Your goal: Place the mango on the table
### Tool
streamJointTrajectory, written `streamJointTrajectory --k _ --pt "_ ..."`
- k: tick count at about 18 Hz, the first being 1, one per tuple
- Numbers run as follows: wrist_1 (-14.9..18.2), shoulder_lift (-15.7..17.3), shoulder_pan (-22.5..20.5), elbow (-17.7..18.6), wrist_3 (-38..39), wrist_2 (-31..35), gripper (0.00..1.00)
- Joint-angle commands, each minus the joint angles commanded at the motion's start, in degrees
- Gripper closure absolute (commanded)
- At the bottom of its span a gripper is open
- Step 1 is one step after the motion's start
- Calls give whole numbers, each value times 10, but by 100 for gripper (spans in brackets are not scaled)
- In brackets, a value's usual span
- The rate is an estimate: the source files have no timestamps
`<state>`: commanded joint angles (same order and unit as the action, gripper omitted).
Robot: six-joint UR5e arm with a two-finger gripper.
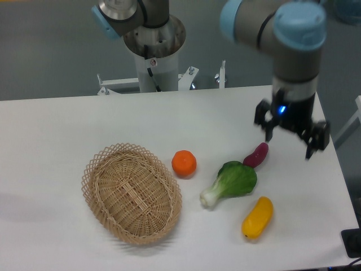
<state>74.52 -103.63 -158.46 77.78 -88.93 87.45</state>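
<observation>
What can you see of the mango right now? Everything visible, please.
The mango is a smooth yellow-orange oblong fruit, unmarked as far as the view shows. It lies on its side on the white table, near the front right, angled with its upper end to the right. Nothing touches it: the bok choy sits apart, up-left, and the open gripper hangs well above it.

The mango point(258, 217) lies on the table point(67, 130) with bare tabletop toward the near edge and the right edge. Just beside it on its far left lies the leafy green vegetable point(232, 182), with the magenta vegetable point(256, 154) beyond. The wicker basket point(131, 192) stands well left; the gripper point(291, 134) hangs above, fingers spread.
</observation>
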Motion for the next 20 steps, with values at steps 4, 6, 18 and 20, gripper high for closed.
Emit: streamJointTrajectory --k 4,6,18,20 --pt "34 11 -38 -1 -106 -4 0" --pt "43 13 -52 0 -145 -4 0" --pt "58 19 -59 0 -151 -35 0" --pt "58 19 -59 0 -151 -36 0"
